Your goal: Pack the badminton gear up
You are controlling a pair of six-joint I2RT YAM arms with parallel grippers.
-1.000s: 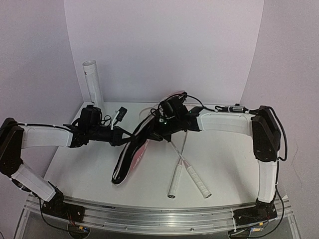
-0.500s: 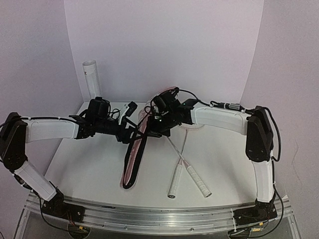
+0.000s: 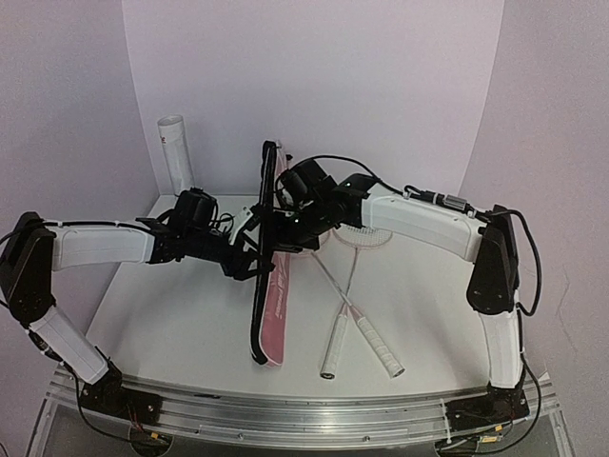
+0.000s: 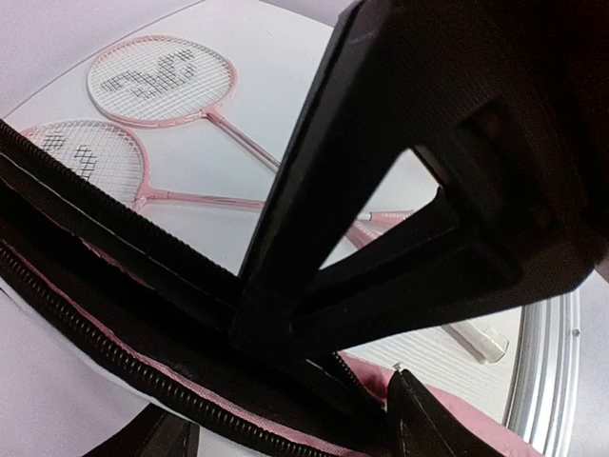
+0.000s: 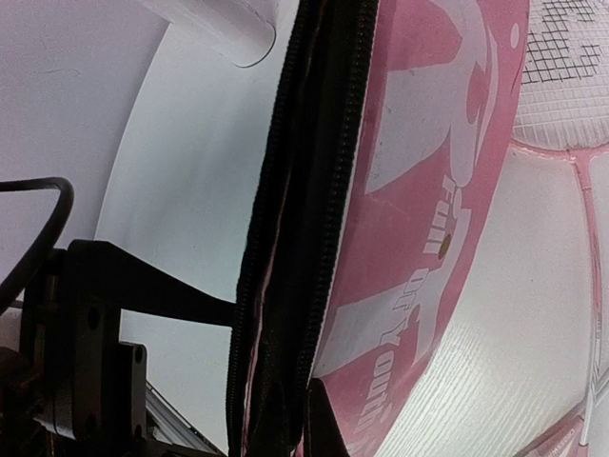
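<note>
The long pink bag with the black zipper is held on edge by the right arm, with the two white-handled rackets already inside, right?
No. The right gripper does hold the long pink bag on edge, but the two white-handled rackets are outside it: the top external view shows them lying crossed on the white table beside it.

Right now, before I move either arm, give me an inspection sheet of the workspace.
Surface: white table, no spills seen.
Job's things: two rackets lying crossed right of centre, handles toward the arms; no shuttlecocks seen.
Clutter: pink bag standing on edge between the arms; white tube at back left.
Grippers: left gripper part open, right gripper closed on the bag's zippered edge.
Cables: black cables loop over the wrists.
Surroundings: plain white walls; metal rail at near edge.
</note>
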